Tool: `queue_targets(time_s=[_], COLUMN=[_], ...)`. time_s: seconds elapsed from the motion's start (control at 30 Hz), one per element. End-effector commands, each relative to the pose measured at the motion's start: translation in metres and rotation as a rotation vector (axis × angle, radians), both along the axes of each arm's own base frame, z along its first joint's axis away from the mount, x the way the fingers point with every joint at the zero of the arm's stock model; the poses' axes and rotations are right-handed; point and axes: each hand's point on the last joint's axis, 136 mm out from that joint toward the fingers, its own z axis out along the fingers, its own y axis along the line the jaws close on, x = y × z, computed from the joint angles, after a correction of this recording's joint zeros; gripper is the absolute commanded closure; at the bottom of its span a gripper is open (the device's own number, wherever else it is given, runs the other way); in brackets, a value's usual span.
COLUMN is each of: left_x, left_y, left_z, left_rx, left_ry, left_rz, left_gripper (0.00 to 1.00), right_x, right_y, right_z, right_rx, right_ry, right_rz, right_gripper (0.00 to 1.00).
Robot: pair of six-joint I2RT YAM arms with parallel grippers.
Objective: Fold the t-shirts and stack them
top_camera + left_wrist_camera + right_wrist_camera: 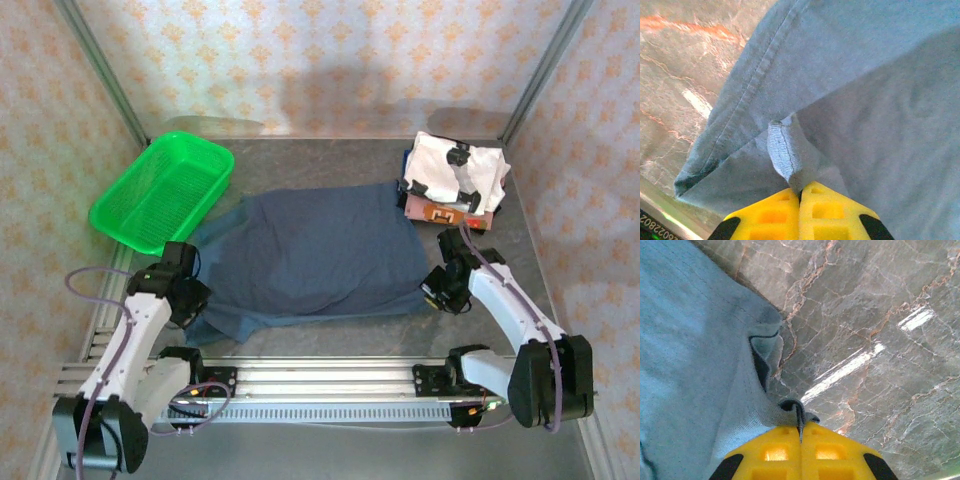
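A plain slate-blue t-shirt [305, 250] lies spread across the middle of the table. My left gripper [188, 300] is shut on its near left corner, and a hemmed fold of the blue t-shirt [782, 152] sticks out from between the yellow fingers [770, 212]. My right gripper [437, 290] is shut on the near right corner, with a pinch of the blue t-shirt [797, 412] caught between its yellow fingers [832, 452]. At the back right a white t-shirt with black patches [455, 170] sits folded on top of a brown/orange printed t-shirt [440, 212].
A green mesh basket [160, 190] stands tilted at the back left, touching the blue shirt's far left edge. The marble-patterned tabletop [880, 315] shows bare to the right of the shirt. An aluminium rail [320, 375] runs along the near edge.
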Motion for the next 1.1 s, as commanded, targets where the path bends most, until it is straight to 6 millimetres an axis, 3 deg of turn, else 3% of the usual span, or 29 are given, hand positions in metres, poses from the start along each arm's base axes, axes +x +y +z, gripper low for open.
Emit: queue_targets(time_s=[0.0, 0.4, 1.07], left_x=[-0.018, 0.016, 0.075], left_y=[0.014, 0.018, 0.013], left_z=[0.018, 0.052, 0.049], left_rx=[0.073, 0.105, 0.123], left_ry=[0.0, -0.09, -0.068], left_rz=[0.051, 0.02, -0.131], left_gripper=[1.0, 1.0, 1.0], right_x=[0.003, 0.034, 0.079], right_y=[-0.004, -0.005, -0.006], right_z=[0.015, 0.041, 0.026], right_rx=[-0.018, -0.055, -0.113], right_ry=[-0.023, -0.08, -0.038], right_rz=[0.016, 0.084, 0.169], right_gripper=[1.0, 1.0, 1.0])
